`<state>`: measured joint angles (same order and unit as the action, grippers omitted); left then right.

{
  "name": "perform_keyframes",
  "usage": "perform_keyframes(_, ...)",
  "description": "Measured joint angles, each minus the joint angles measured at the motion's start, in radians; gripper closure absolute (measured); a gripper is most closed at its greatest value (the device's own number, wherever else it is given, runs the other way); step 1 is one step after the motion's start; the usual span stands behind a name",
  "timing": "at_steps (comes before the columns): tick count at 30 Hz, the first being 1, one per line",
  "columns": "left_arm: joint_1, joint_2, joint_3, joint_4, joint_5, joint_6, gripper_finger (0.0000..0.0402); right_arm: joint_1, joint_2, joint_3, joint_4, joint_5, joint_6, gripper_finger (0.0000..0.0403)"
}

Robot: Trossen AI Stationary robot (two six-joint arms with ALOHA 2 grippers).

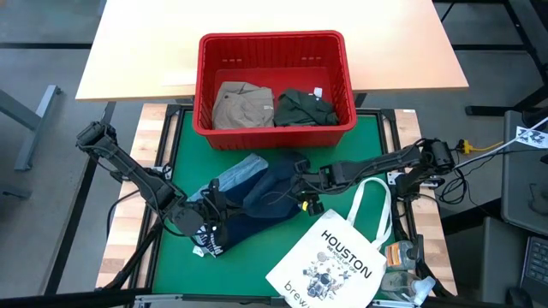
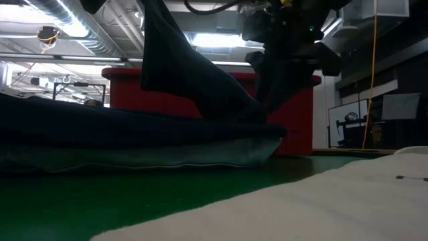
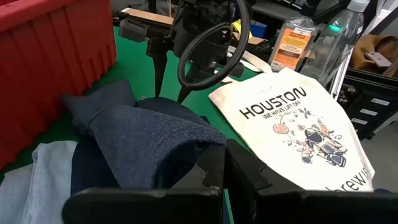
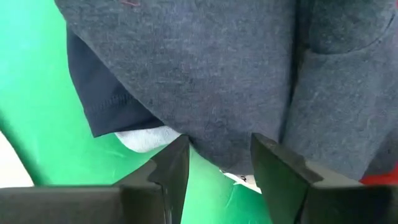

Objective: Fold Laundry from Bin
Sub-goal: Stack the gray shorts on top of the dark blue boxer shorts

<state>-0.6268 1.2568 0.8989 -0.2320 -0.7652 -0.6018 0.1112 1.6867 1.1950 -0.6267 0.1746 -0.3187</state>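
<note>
You've got the green mat (image 1: 184,154) carrying everything, with the red bin (image 1: 274,51) at its far edge, touching the wooden table (image 1: 137,51) behind it. In the bin: khaki-tan garment (image 1: 242,106) on the left, dark green garment (image 1: 302,107) just beside it on the right. The white HOUSTON tote bag (image 1: 330,261) lies on the mat's near right part. Your navy garment (image 1: 270,198) sits mid-mat, bunched, on top of the light blue denim (image 1: 242,171), which pokes out toward the bin and along the underside in the low view. Your left gripper (image 3: 214,180) is clenched on a fold of the navy garment at its near-left edge. Your right gripper (image 4: 214,158) hangs over the navy garment's right side, fingers (image 4: 171,165) parted around the cloth edge; can't tell from here whether it actually grips any fabric.
</note>
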Motion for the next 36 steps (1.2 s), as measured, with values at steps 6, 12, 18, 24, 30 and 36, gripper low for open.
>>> perform_keyframes(6, 0.000, 0.000, 0.000, 0.000, -0.004, 0.000, 0.0401, 0.000, 0.000, 0.000, 0.000, 0.000, 0.000, 0.0261)
perform_keyframes(12, 0.000, 0.000, 0.000, 0.001, -0.010, 0.000, 0.0401, 0.000, 0.000, 0.000, 0.002, -0.009, 0.000, 0.0379)
perform_keyframes(18, 0.000, 0.000, 0.000, 0.001, -0.034, 0.000, 0.0401, 0.000, 0.000, 0.000, 0.001, -0.009, 0.023, 0.0380)
perform_keyframes(24, 0.000, 0.000, 0.000, 0.011, -0.055, 0.000, 0.0401, 0.001, 0.000, 0.096, -0.146, -0.009, 0.028, 0.0396)
perform_keyframes(30, 0.000, 0.000, 0.000, 0.010, -0.056, 0.001, 0.0401, 0.028, 0.000, 0.296, -0.411, -0.017, 0.028, 0.0399)
perform_keyframes(36, 0.000, 0.000, 0.000, 0.009, -0.049, 0.002, 0.0401, 0.040, -0.001, 0.504, -0.589, -0.036, 0.023, 0.0401)
